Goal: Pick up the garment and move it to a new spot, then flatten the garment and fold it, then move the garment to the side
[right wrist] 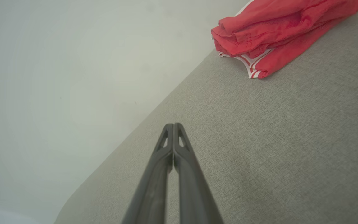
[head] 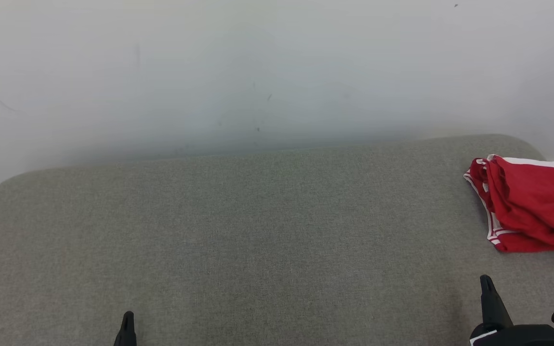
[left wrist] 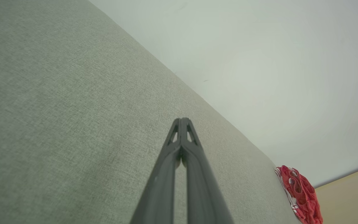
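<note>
Condition of work area: a grey-green, woven, upholstered surface (head: 258,240) with rounded corners, set against a pale plain wall (head: 258,72).

Task item: a red, thin-fabric garment with white striped trim (head: 532,206) lies at the far right of the surface, close to its rear edge; the head view's right border cuts it off; it sits in a compact, layered bundle, somewhat rumpled, with the striped hem showing along its near-left side.

End effectors: the left gripper (left wrist: 182,119) has its two dark fingers pressed together at the tips, holding nothing, low over bare upholstery and well apart from the garment; the right gripper (right wrist: 173,125) is likewise closed and empty, near the garment but short of it, fingers pointing past its left side.

Assessment: the bundle at the side fits either a garment waiting to be lifted to a working spot or one folded and set aside; the pictures do not settle which, so no move is prescribed.

Handling note: in my judgement the cloth is limp and stacked in several layers; a pinch on one edge would likely peel off the top layer and let the rest unfold; the striped hem gives the clearest edge to judge alignment by; the rear edge close by leaves little margin against slipping off.
</note>
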Motion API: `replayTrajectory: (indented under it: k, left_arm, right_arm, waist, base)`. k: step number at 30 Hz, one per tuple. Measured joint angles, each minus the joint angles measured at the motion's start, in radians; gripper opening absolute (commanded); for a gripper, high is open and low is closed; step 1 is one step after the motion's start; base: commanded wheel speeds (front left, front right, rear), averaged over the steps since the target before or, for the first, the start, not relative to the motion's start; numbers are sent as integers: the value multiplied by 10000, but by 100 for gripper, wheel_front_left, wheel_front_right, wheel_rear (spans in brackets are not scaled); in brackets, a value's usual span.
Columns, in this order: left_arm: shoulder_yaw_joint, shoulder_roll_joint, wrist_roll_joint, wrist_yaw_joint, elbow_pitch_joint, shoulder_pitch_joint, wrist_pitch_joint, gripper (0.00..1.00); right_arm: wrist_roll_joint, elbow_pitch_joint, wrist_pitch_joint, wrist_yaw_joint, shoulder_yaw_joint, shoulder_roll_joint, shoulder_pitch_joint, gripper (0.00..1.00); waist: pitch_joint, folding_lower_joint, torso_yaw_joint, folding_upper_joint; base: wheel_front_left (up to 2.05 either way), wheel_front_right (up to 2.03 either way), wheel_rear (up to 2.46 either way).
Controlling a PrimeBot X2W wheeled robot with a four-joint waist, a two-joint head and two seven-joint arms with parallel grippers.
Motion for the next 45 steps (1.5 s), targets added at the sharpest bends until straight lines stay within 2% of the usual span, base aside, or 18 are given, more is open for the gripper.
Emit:
replayTrajectory:
  k: [21,45]
  left_arm:
    - [31,6,-2963,-353,746,-918,489,0]
    - [82,2,-5407,-625,1432,-1700,930,0]
  right_arm:
    - [2905,539,809,-4,-800,84,-716,0]
    - [5254,1014,1536,-6,-1544,205,-1312,0]
  waist:
    - [211,0,26,0]
    - [430,-1,54,0]
  base:
    - [0,0,0]
    - [0,0,0]
